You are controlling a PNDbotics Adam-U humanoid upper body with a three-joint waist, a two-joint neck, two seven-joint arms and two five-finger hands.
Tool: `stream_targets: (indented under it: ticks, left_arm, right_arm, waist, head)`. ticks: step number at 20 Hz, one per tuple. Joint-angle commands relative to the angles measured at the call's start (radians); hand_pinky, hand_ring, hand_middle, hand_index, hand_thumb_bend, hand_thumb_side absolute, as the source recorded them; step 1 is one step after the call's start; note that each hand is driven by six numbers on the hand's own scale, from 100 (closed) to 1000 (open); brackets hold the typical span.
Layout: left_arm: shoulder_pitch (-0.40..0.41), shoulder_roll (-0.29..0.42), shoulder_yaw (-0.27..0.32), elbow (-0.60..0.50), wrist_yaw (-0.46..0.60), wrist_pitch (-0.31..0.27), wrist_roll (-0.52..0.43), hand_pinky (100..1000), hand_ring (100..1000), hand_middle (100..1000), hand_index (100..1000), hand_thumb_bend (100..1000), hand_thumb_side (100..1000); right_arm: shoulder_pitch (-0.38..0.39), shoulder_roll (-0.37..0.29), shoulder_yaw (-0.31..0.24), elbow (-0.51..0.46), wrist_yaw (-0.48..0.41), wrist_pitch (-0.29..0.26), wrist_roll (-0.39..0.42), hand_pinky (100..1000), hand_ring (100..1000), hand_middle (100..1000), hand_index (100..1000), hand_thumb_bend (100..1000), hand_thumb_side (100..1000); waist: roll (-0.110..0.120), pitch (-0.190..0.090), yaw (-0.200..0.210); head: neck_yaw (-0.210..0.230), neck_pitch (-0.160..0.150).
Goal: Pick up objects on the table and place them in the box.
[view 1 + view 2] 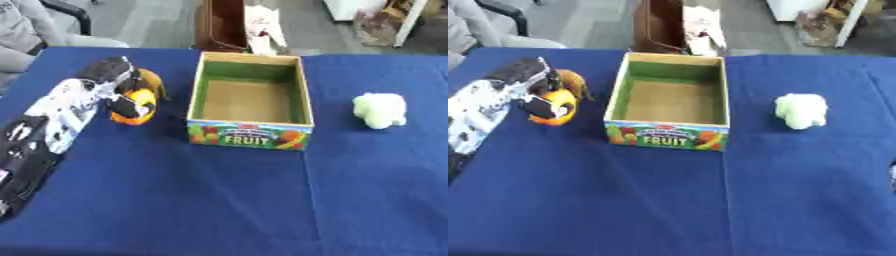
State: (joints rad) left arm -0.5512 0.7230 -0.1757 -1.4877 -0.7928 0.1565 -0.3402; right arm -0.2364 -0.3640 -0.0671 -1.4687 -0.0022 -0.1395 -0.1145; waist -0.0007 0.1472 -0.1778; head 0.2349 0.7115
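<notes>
Left hand (122, 92) is gripping the orange thing (134, 111) right at the box's (306, 95) 9 o'clock, pale lump (380, 110) is sitting at 3.

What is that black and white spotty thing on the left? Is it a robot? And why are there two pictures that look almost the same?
Yes, it is a robot's arm. The two pictures come from the robot's two eyes in its head, looking down at a table with a blue cloth, so they nearly match.

The spotty arm ends in the robot's left hand, whose fingers are curled round an orange fruit-shaped thing. Something brownish-yellow shows just behind it; I cannot tell what it is.

In the middle stands an open, empty box with FRUIT on its front. To its right lies a pale green fuzzy lump, untouched. Only a sliver shows at the right edge, perhaps the other hand.
</notes>
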Motion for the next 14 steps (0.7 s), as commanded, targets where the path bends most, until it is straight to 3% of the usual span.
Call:
stream_targets:
  ticks: [1,8,14]
  left_arm:
    - [-0.034,0.059,0.029,-0.084,0.017,0.011,0.003,479,257,215,378,384,260]
    - [-0.138,0.035,0.008,-0.115,0.035,0.014,0.018,478,255,212,368,392,255]
    - [-0.279,-0.085,-0.058,0.015,-0.012,-0.02,0.034,478,260,217,370,412,258]
  right_arm:
    - [-0.006,-0.024,-0.006,-0.013,0.002,-0.001,0.0,550,712,635,721,100,100]
    - [-0.004,-0.024,-0.003,-0.012,0.003,0.0,0.003,550,712,635,721,100,100]
    - [-0.008,-0.017,0.004,-0.011,0.001,-0.001,0.01,550,712,635,721,100,100]
  waist:
    - [0.003,-0.019,0.0]
    - [0.002,-0.025,-0.005]
    - [-0.004,-0.024,-0.018]
  head:
    - [-0.002,-0.001]
    - [0.001,-0.002]
    - [0.013,-0.006]
